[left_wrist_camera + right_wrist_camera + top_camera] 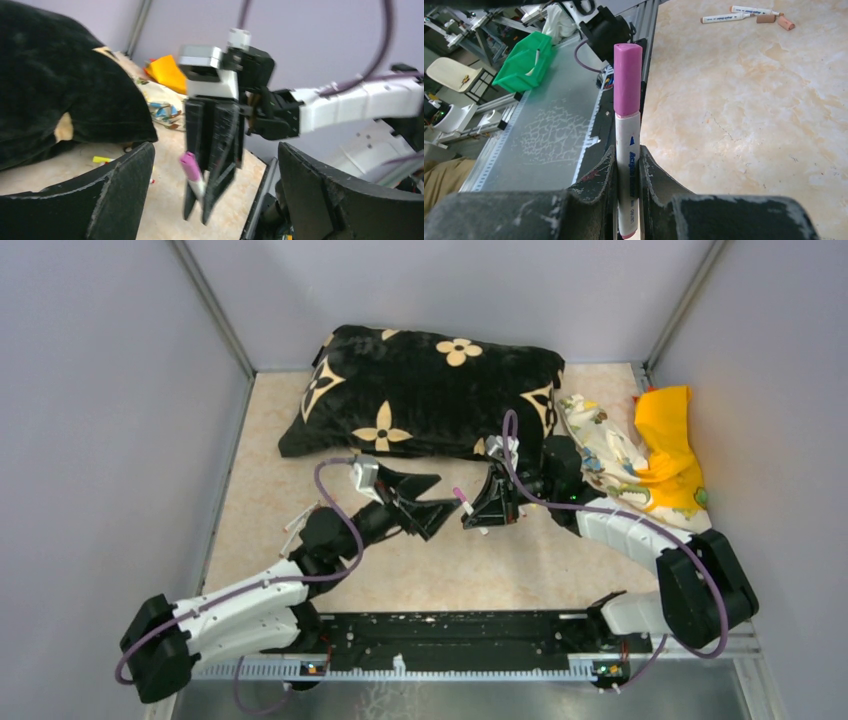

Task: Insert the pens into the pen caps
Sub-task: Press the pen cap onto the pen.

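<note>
Right gripper (628,155) fingers clamp a white pen (629,132) upright, its pink cap (627,80) fitted. Black cushion (420,390) at 12 o'clock. Left gripper (446,493), fingers wide apart, empty, at the pen's 9 o'clock. 2 loose pens (726,18) and 2 brown caps (766,19) on the table at 9 o'clock.

You can count one pink-capped pen (628,135), two loose pens (724,18) at nine o'clock, two loose caps (766,19) beside them, and one black cushion (420,390).

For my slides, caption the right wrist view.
Right jaws shut on a white pen wearing a pink cap; two more pens lie beyond.
</note>
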`<state>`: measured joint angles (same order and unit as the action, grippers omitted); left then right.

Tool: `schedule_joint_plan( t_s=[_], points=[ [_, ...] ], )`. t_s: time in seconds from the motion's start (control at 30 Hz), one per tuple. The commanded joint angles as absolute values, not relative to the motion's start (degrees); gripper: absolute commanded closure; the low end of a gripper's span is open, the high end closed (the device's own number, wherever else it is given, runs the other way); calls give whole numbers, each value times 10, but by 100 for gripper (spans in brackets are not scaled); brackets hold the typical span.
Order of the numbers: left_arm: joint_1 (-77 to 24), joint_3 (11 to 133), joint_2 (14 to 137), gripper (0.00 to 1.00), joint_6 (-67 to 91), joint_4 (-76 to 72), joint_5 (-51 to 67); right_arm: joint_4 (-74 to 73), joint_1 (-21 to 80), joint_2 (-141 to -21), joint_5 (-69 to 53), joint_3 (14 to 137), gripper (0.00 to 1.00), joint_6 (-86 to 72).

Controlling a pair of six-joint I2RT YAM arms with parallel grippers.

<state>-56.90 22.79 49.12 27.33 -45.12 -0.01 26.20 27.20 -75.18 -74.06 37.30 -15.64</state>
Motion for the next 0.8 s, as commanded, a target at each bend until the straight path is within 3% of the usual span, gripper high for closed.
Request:
schedule_joint_plan(
  t_s=[0.0, 0.57, 0.77],
  points=[
    [-477, 271, 540, 5, 369, -374, 93, 259, 273, -755, -764, 400, 100, -129],
    [-452, 294, 653, 38, 439, -497, 176, 241, 273, -763, -764, 409, 100, -124],
    [-452, 294, 681, 57, 451, -523, 206, 241, 273, -762, -758, 409, 100, -127]
  ],
)
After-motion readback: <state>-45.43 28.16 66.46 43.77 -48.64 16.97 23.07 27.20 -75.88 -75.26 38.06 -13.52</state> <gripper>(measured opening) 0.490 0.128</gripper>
